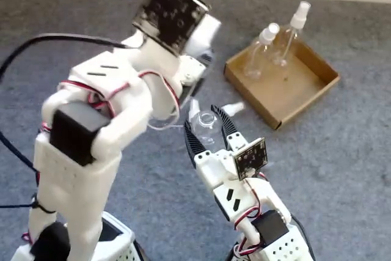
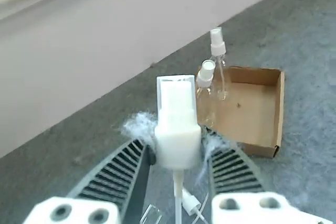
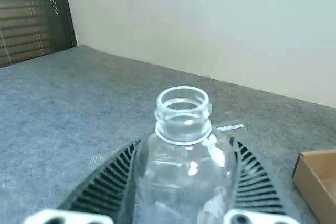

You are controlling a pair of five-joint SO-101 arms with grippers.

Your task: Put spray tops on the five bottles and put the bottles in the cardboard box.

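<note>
The left gripper [image 2: 177,142] is closed on a white spray top [image 2: 177,121] and holds it by the sides, between both fingers. The top is upright, and its thin dip tube [image 2: 177,192] hangs straight down from it, below the gripper. The right gripper [image 3: 184,148] is closed around the body of a clear bottle [image 3: 182,166]. This bottle also stands upright in the fingers, and its open neck [image 3: 182,109] rises above them, with no top on it.

The coming move depends on one relation, that the tube must meet this neck. In the high view the spray top [image 1: 194,109] is well above the neck of the bottle [image 1: 206,121] and beyond it, and not yet over the opening. Both long axes are near vertical, so I judge that the left gripper needs a shift back toward the right gripper and then a descent, not a turn. The tube is thin and can miss the rim.

The cardboard box [image 1: 305,93] lies on the worktop [image 1: 342,163] beyond both grippers, well apart, with two capped bottles [image 1: 261,50] standing in it.
</note>
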